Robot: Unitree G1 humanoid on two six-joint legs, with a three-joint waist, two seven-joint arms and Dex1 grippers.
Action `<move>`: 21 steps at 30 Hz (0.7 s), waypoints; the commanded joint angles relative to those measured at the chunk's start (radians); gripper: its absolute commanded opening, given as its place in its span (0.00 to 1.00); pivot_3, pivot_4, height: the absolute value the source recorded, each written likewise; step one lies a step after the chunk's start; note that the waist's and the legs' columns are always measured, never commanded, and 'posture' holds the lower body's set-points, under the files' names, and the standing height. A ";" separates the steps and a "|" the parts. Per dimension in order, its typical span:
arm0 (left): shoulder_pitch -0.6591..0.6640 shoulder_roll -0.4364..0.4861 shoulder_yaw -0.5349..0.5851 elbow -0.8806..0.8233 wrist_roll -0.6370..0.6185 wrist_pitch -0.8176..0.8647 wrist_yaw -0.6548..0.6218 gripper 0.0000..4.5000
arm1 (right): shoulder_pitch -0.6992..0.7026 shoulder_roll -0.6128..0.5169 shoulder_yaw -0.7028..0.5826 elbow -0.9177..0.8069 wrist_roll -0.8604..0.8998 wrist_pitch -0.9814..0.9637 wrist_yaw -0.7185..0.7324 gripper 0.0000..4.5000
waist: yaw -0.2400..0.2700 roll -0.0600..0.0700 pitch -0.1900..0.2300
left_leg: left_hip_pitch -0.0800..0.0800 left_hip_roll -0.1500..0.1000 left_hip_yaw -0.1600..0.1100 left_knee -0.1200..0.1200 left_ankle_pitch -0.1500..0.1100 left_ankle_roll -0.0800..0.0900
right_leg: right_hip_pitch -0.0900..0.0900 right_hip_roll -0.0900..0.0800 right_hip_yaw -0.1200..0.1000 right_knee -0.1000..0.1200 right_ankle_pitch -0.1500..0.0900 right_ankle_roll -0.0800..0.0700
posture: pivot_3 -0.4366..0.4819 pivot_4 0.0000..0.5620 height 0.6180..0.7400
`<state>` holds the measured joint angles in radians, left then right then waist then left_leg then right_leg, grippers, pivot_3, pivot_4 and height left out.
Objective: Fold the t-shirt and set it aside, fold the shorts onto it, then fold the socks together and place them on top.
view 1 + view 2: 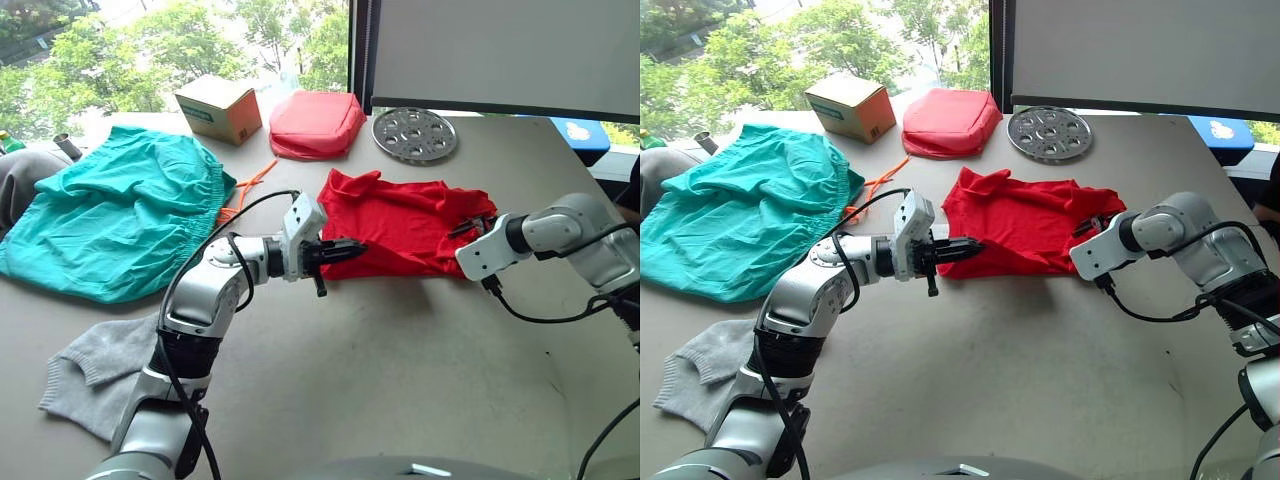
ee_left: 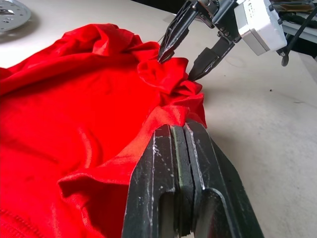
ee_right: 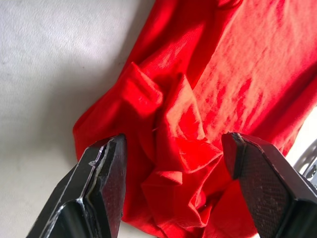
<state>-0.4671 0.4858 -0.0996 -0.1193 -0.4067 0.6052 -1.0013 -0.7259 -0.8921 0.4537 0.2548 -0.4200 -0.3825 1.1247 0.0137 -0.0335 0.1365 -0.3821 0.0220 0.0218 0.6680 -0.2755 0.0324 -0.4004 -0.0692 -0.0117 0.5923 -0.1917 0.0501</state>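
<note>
T-shirt [image 1: 405,225] fabric is what your left gripper [image 1: 345,250] has: its fingers are pressed together on the shirt's near-left edge. Your right gripper [image 3: 173,163] has its fingers spread wide around a bunched fold at the shirt's right end. You'll see the shirt lies crumpled, long axis running left to right across the table [image 1: 400,370]. Shorts [image 1: 115,215] and socks [image 1: 95,375] lie to its left

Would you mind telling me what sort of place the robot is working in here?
Probably an indoor lab or office: a plain grey table stands by a window with trees outside, and a cardboard box and a perforated metal disc sit among the laundry.
</note>
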 commanded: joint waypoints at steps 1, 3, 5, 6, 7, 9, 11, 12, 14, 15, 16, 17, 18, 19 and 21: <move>0.002 0.005 0.015 -0.054 -0.024 -0.009 0.008 0.00 | -0.034 0.013 -0.018 0.017 -0.014 -0.020 -0.018 0.61 | -0.001 0.000 0.000 | 0.000 0.000 0.000 0.000 0.000 0.000 | 0.000 0.000 0.000 0.000 0.000 0.000 | 0.48 0.27 0.99; 0.003 0.006 0.015 -0.056 -0.025 -0.009 0.011 0.00 | -0.037 0.018 -0.020 0.026 -0.019 -0.025 -0.019 0.45 | 0.000 0.000 0.000 | 0.000 0.000 0.000 0.000 0.000 0.000 | 0.000 0.000 0.000 0.000 0.000 0.000 | 0.48 0.27 0.99; 0.004 0.009 0.015 -0.057 -0.028 -0.009 0.013 0.00 | -0.043 0.023 -0.021 0.039 -0.022 -0.031 -0.019 0.24 | 0.000 0.000 0.000 | 0.000 0.000 0.000 0.000 0.001 -0.001 | 0.000 0.000 0.000 0.000 0.000 0.000 | 0.48 0.27 0.99; 0.005 0.010 0.016 -0.057 -0.029 -0.009 0.014 0.00 | -0.046 0.025 -0.021 0.046 -0.023 -0.036 -0.017 0.11 | 0.000 0.000 0.000 | 0.000 0.000 0.000 0.000 0.001 -0.001 | 0.000 0.000 0.000 0.000 0.000 0.000 | 0.48 0.27 0.99; 0.006 0.011 0.016 -0.057 -0.029 -0.009 0.014 0.00 | -0.048 0.027 -0.021 0.050 -0.023 -0.039 -0.016 0.01 | 0.000 0.000 0.000 | 0.000 0.000 0.000 0.000 0.001 -0.001 | 0.000 0.000 0.000 0.000 0.000 0.000 | 0.48 0.27 0.99; 0.006 0.013 0.016 -0.056 -0.030 -0.010 0.016 0.00 | -0.051 0.028 -0.021 0.055 -0.025 -0.043 -0.015 0.01 | 0.000 0.000 0.000 | 0.000 0.000 0.000 0.000 0.000 -0.001 | 0.000 0.000 0.000 0.000 0.000 0.000 | 0.48 0.27 0.99; 0.013 0.017 0.015 -0.054 -0.026 -0.017 0.017 0.00 | -0.053 0.020 -0.028 0.048 -0.023 -0.043 -0.012 0.01 | 0.000 0.000 0.000 | 0.000 0.000 0.000 0.000 0.000 -0.001 | 0.000 0.000 0.000 0.000 0.000 0.000 | 0.48 0.27 0.99; 0.016 0.018 0.017 -0.052 -0.026 -0.019 0.018 0.00 | -0.050 0.015 -0.036 0.038 -0.014 -0.033 -0.005 0.01 | 0.000 0.000 0.000 | 0.000 0.000 0.000 0.000 0.000 -0.001 | 0.000 0.000 0.000 0.000 0.000 0.000 | 0.48 0.27 0.99; 0.026 0.028 0.025 -0.047 -0.028 -0.026 0.013 0.00 | -0.037 0.003 -0.057 0.007 0.008 -0.001 0.011 0.01 | 0.000 0.000 0.000 | 0.000 0.000 0.000 0.000 0.000 -0.001 | 0.000 0.000 0.000 0.000 0.000 0.000 | 0.48 0.27 0.99; 0.032 0.034 0.030 -0.045 -0.029 -0.029 0.009 0.00 | -0.031 -0.003 -0.066 -0.007 0.017 0.015 0.018 0.01 | 0.000 0.001 0.000 | 0.000 0.000 0.000 0.000 0.000 -0.001 | 0.000 0.000 0.000 0.000 0.000 0.000 | 0.48 0.27 0.99; 0.038 0.042 0.035 -0.042 -0.031 -0.030 0.005 0.00 | -0.019 -0.009 -0.081 -0.030 0.041 0.048 0.035 0.01 | 0.000 0.001 0.000 | 0.000 0.000 0.000 0.000 0.000 -0.001 | 0.000 0.000 0.000 0.000 0.000 0.000 | 0.48 0.27 0.99; 0.044 0.050 0.038 -0.037 -0.031 -0.032 0.000 0.00 | -0.004 -0.015 -0.097 -0.059 0.069 0.093 0.056 0.01 | 0.000 0.001 0.000 | 0.000 0.000 0.000 0.000 0.000 -0.001 | 0.000 0.000 0.000 0.000 0.000 0.000 | 0.48 0.27 0.99; 0.047 0.058 0.040 -0.031 -0.029 -0.036 -0.005 0.00 | 0.008 -0.018 -0.110 -0.083 0.091 0.128 0.073 0.01 | 0.001 0.001 0.000 | 0.000 0.000 0.000 0.000 0.000 -0.001 | 0.000 0.000 0.000 0.000 0.000 0.000 | 0.48 0.27 0.99; 0.051 0.064 0.040 -0.025 -0.027 -0.042 -0.009 0.00 | 0.022 -0.018 -0.125 -0.109 0.116 0.174 0.089 0.01 | 0.001 0.001 0.000 | 0.000 0.000 -0.001 0.000 0.000 0.000 | 0.000 0.000 0.000 0.000 0.000 0.000 | 0.48 0.27 0.99; 0.051 0.072 0.040 -0.012 -0.024 -0.052 -0.014 0.00 | 0.045 -0.020 -0.144 -0.138 0.130 0.226 0.092 0.01 | 0.001 0.001 0.000 | 0.000 0.000 0.000 0.000 0.000 0.000 | 0.001 0.000 0.000 0.000 0.000 0.000 | 0.48 0.27 0.99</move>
<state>-0.4148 0.5531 -0.0789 -0.1234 -0.4196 0.5797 -1.0044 -0.6844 -0.8979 0.3548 0.1607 -0.3203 -0.2022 1.2052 0.0143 -0.0329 0.1369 -0.3814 0.0221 0.0212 0.6680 -0.2757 0.0326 -0.3989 -0.0694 -0.0120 0.5922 -0.1917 0.0498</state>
